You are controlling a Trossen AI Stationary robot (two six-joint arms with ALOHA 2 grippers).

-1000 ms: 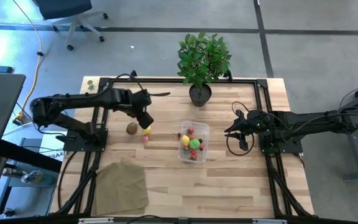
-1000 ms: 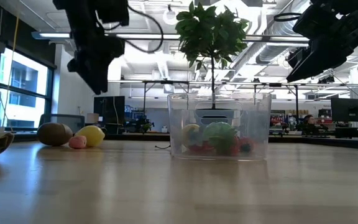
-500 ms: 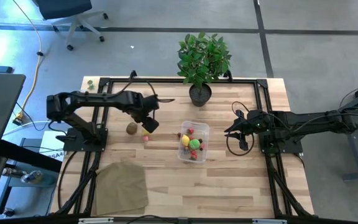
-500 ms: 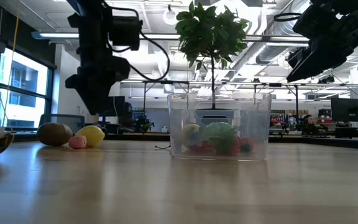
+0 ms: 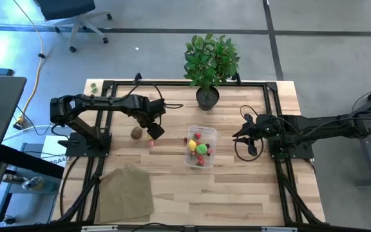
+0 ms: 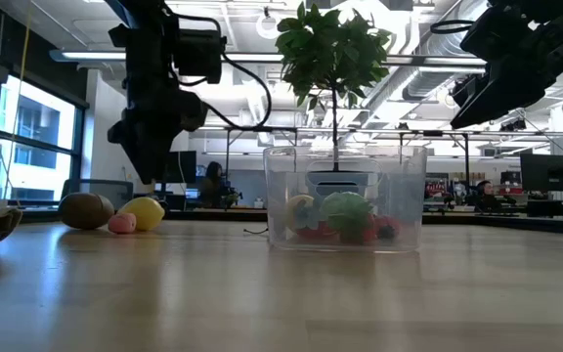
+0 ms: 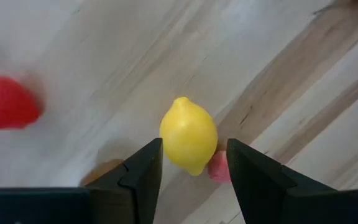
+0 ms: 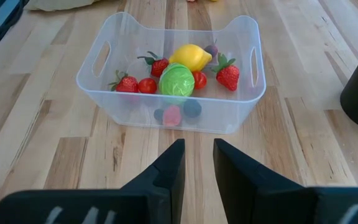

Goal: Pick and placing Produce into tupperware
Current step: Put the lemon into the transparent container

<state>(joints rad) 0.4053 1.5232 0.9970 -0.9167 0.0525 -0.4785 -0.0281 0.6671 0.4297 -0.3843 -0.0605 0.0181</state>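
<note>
A yellow lemon point(image 7: 188, 135) lies on the table between a brown kiwi point(image 6: 86, 209) and a small pink piece point(image 6: 122, 223). My left gripper point(image 7: 191, 171) is open and hovers above the lemon point(image 6: 145, 212), pointing down, one finger on either side and clear of it. The clear container point(image 5: 200, 146) stands mid-table and holds strawberries, a lemon, a green cabbage point(image 8: 176, 81) and other small pieces. My right gripper point(image 8: 199, 163) waits to the container's right, raised above the table, its fingers a narrow gap apart and empty.
A potted leafy plant point(image 5: 210, 61) stands at the table's far edge, behind the container. A tan cloth point(image 5: 126, 192) lies at the near left corner. A loose strawberry point(image 7: 5, 102) lies on the wood near the lemon. Bare wood stretches along the near side.
My left gripper has moved a little toward the table's near edge and down. It now stands over the lemon and hides it in the high view. Its wrist has turned to point more steeply down. The produce and the right arm have kept still.
</note>
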